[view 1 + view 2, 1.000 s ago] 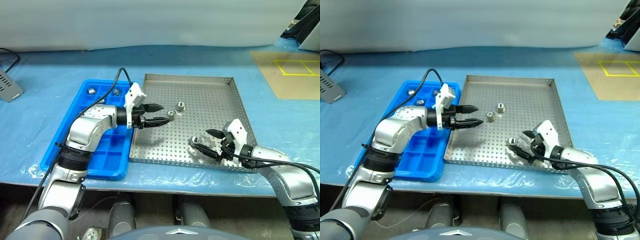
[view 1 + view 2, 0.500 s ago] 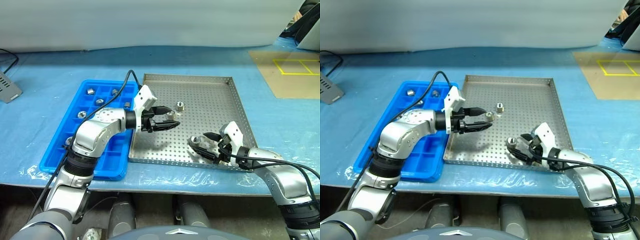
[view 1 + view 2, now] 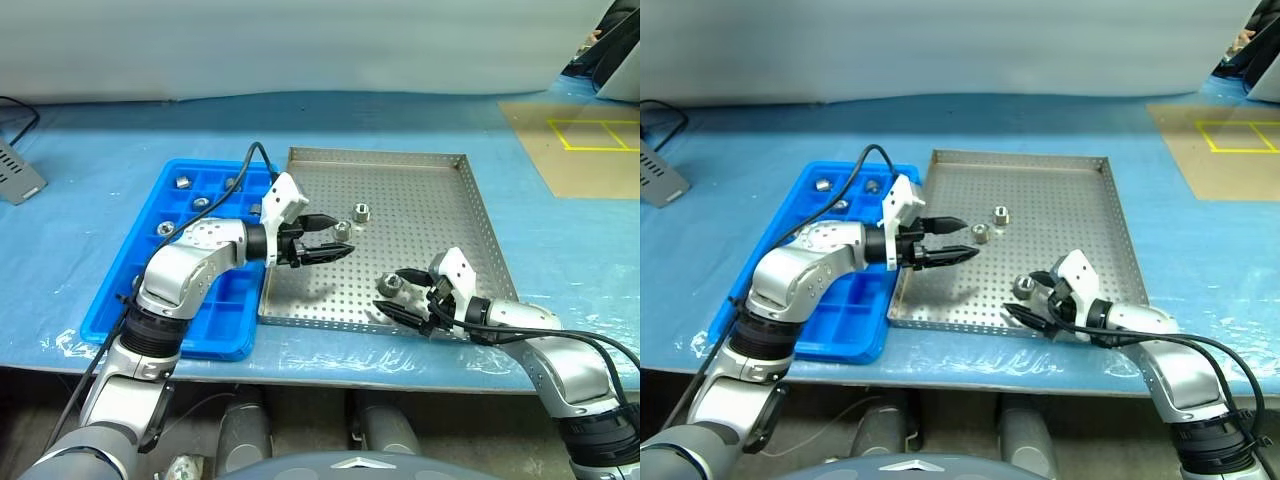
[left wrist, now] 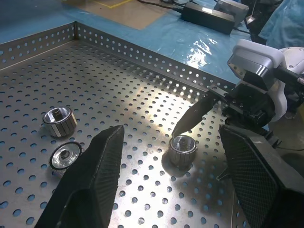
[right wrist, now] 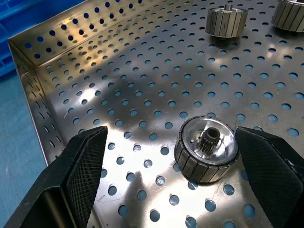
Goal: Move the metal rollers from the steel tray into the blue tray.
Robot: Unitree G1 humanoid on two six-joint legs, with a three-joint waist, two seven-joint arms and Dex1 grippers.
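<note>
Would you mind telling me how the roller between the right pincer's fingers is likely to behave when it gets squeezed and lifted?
The roller looks solid metal, so probably stiff and heavy for its size. Its shiny ribbed wall may slip in the open right pincer. Standing on its flat end on the steel tray, it seems unlikely to roll unless tipped.

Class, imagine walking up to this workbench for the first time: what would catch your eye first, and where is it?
Probably the big perforated steel tray in the middle, with three shiny metal rollers on it. The right gripper stands open around the near roller by the tray's front rim, and the left gripper, also open, reaches in from the left beside the other two rollers. Next comes the bright blue tray at the left, with several rollers already in its far compartments.
</note>
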